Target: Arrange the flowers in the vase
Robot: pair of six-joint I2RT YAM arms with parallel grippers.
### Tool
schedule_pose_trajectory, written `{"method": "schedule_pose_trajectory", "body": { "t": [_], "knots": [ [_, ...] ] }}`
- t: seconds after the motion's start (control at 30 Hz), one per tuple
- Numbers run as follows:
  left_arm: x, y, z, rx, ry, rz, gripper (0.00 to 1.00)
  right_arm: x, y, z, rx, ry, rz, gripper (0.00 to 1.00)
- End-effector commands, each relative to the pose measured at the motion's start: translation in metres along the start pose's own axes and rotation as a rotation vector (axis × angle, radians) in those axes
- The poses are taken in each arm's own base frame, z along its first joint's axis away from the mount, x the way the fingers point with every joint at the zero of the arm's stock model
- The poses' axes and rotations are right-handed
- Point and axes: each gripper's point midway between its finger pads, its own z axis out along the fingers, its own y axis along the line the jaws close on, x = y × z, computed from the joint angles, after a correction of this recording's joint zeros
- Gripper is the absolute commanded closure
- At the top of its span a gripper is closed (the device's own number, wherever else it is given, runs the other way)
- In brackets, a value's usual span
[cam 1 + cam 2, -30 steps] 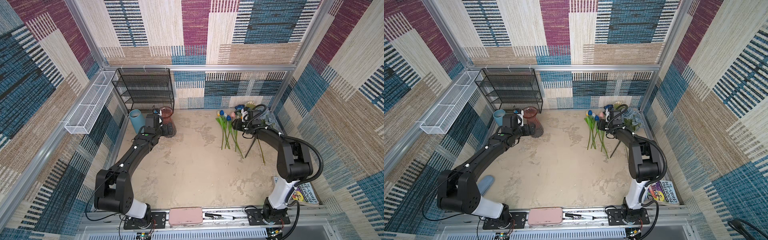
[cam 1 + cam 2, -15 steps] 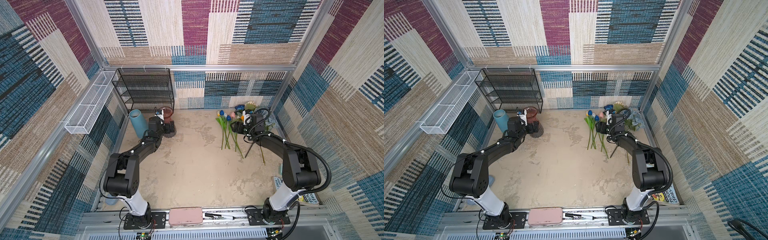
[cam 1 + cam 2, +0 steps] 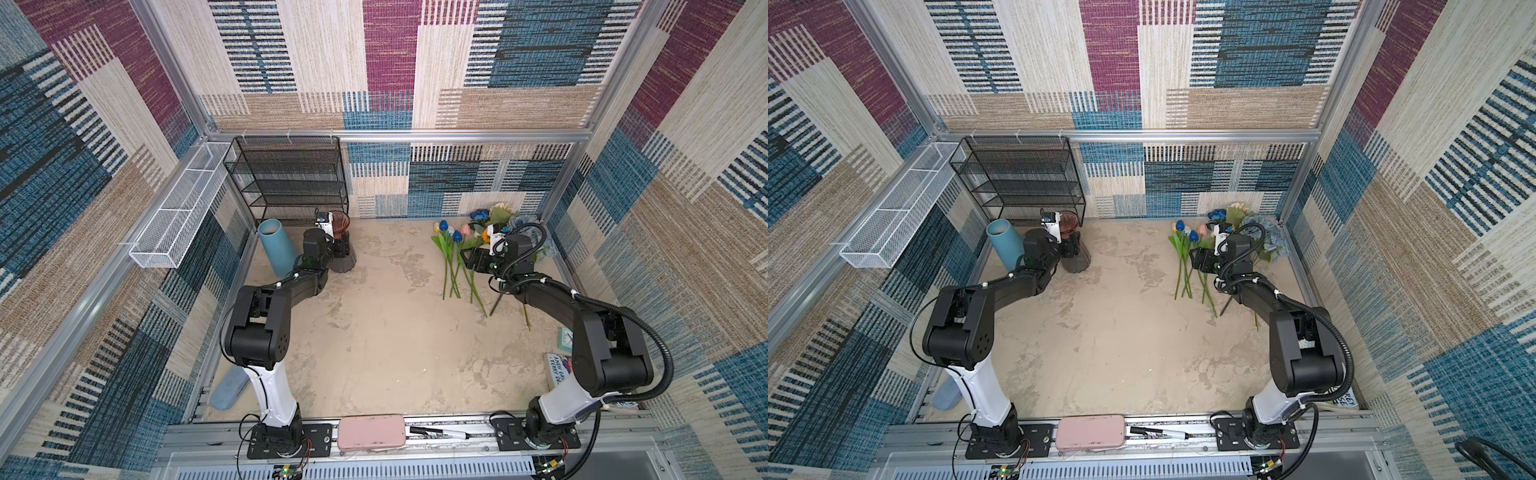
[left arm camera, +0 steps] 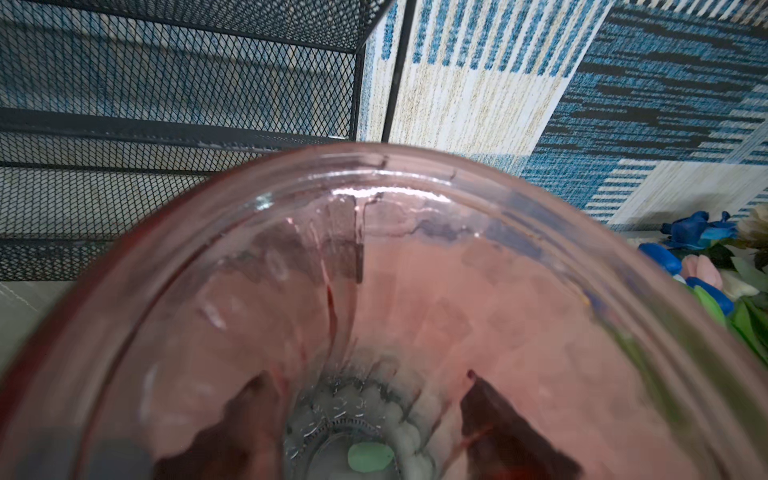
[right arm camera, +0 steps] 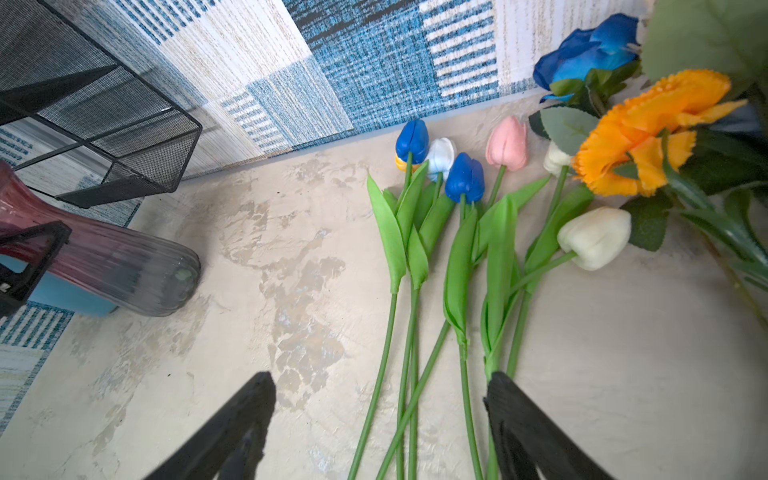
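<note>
**A:** Left arm has re-posed over the last second: its elbow block sits higher and further forward, with the left hand [image 3: 337, 248] kept at the vase [image 3: 347, 264]. Right hand [image 5: 380, 378] has barely shifted and hangs over the tulip stems.

**B:** Hand states?

**A:** Right is wide open and holds nothing; it hovers over several stems, well above the bench [image 3: 374, 332]. On the left, the fingers [image 4: 232, 436] show through the glass on either side of the vase body. Can't tell if they're clamped or just bracketing it.

**B:** Where's the stock?

**A:** All flowers lie on the bench at the far right. The tulips [image 5: 457, 249] are fanned out with heads toward the back wall. The orange sunflower [image 5: 648, 137] and deep-blue rose [image 5: 590, 54] are just beside them. The vase has no stems in it. It's by the black mesh rack [image 3: 291, 178], well apart from the flowers.

**B:** So first pick, I'd judge.

**A:** Agreed. The stems cross near the right hand, so centre on one before closing or it'll rake up three. Grip mid-stem below the leaves so the cut end leads in. The left should hold the vase low on the body and leave the mouth clear. That glass looks slick.
</note>
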Motion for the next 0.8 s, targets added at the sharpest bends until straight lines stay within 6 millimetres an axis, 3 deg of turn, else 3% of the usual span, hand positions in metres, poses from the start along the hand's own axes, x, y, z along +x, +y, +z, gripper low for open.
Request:
{"method": "schedule_pose_trajectory", "body": {
  "t": [0.0,0.13,0.23,0.33,0.4,0.53,0.67,0.77],
  "knots": [
    [-0.008,-0.006,0.002,0.029,-0.034,0.018,0.33,-0.013,0.005,-0.011,-0.008,-0.082,0.003,0.17],
    [-0.004,-0.007,0.002,0.036,-0.026,0.018,0.45,-0.013,-0.003,-0.019,0.048,-0.097,0.01,0.17],
    [-0.008,-0.01,0.002,0.057,-0.029,0.02,0.62,-0.014,-0.009,-0.021,0.084,-0.101,0.02,0.17],
    [-0.008,-0.015,0.001,0.08,-0.024,0.02,0.7,-0.016,-0.012,-0.023,0.097,-0.109,0.034,0.17],
    [-0.009,-0.019,-0.001,0.099,-0.022,0.02,0.8,-0.017,-0.013,-0.021,0.098,-0.11,0.039,0.17],
    [-0.011,-0.035,-0.008,0.155,-0.01,0.01,0.87,-0.017,-0.019,-0.016,0.112,-0.093,0.053,0.17],
    [-0.011,-0.079,-0.031,0.26,-0.001,0.024,0.91,-0.011,-0.03,-0.006,0.132,-0.048,0.078,0.21],
    [-0.006,-0.129,-0.05,0.356,0.013,0.065,0.92,0.002,-0.043,0.012,0.174,0.038,0.094,0.32]
  ]
}}
